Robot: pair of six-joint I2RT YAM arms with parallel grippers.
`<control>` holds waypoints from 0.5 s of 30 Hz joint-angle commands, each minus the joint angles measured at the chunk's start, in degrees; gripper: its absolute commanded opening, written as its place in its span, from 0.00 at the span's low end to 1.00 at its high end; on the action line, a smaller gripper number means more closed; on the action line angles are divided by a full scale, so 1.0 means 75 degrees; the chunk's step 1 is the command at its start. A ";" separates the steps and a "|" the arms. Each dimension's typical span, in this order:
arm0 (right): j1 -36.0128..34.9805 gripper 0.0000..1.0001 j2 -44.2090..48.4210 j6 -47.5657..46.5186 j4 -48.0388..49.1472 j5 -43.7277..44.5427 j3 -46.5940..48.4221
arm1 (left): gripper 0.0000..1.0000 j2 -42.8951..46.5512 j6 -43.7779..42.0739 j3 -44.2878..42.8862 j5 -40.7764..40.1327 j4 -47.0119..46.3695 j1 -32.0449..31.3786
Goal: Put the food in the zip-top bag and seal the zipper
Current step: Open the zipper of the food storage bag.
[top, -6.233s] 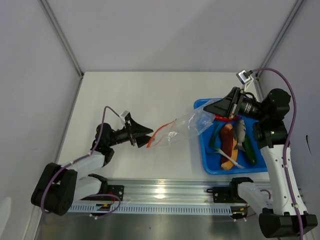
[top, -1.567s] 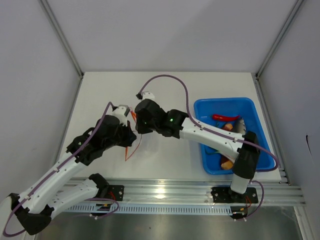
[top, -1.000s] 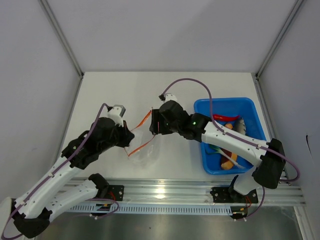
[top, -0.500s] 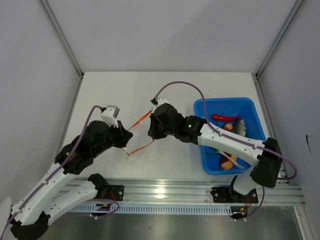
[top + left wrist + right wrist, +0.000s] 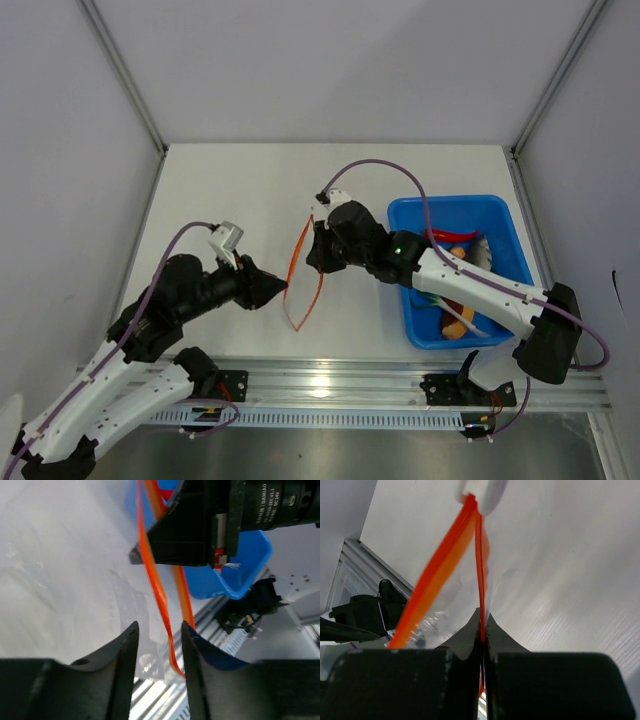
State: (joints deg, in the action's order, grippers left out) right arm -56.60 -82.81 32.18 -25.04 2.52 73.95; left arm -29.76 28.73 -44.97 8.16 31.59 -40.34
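Right pincer pressed together on the zipper; zip-top bag hangs over mid-surface, toward front edge. Left pincer spread (zipper runs through its gap). Food lies in blue tray, right edge.

Zipper: we see plain orange-red.
Zip-top bag: we note clear, crinkled plastic.
Tray: we mark solid blue.
Chili: we read red.
Arms: we find white links and black joints.
Cable: we see purple.
Table: we see plain white.
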 commanded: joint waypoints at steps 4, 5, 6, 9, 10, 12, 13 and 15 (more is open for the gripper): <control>-0.0200 0.00 -0.0303 -0.0506 0.0034 -0.0243 0.0674 | 0.58 -0.0462 -0.0256 -0.0085 0.1665 -0.0720 0.0011; -0.0200 0.00 -0.0315 -0.0599 -0.0001 -0.0301 0.0698 | 0.60 -0.0497 -0.0338 -0.0121 0.1723 -0.0720 0.0011; -0.0200 0.00 -0.0303 -0.0635 -0.0048 -0.0464 0.0698 | 0.61 -0.0520 -0.0350 -0.0144 0.1678 -0.0651 0.0011; -0.0188 0.00 -0.0198 -0.0740 -0.0095 -0.0547 0.0640 | 0.62 -0.0673 -0.0339 -0.0332 0.1034 -0.0207 0.0011; -0.0188 0.00 -0.0163 -0.0740 -0.0107 -0.0594 0.0593 | 0.63 -0.0754 -0.0315 -0.0436 0.0893 -0.0124 0.0011; -0.0188 0.00 -0.0116 -0.0752 -0.0095 -0.0653 0.0558 | 0.63 -0.0825 -0.0280 -0.0437 0.0845 -0.0134 0.0011; -0.0188 0.00 -0.0104 -0.0741 -0.0095 -0.0676 0.0534 | 0.63 -0.0918 -0.0257 -0.0438 0.0880 -0.0134 0.0011; -0.0200 0.00 -0.0092 -0.0740 -0.0072 -0.0723 0.0522 | 0.61 -0.1047 -0.0210 -0.0438 0.0962 -0.0216 0.0011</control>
State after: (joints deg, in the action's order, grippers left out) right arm -57.80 -84.97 28.14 -25.96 -1.63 76.51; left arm -36.18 27.44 -46.02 15.62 30.41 -40.34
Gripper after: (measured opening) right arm 0.003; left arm 0.623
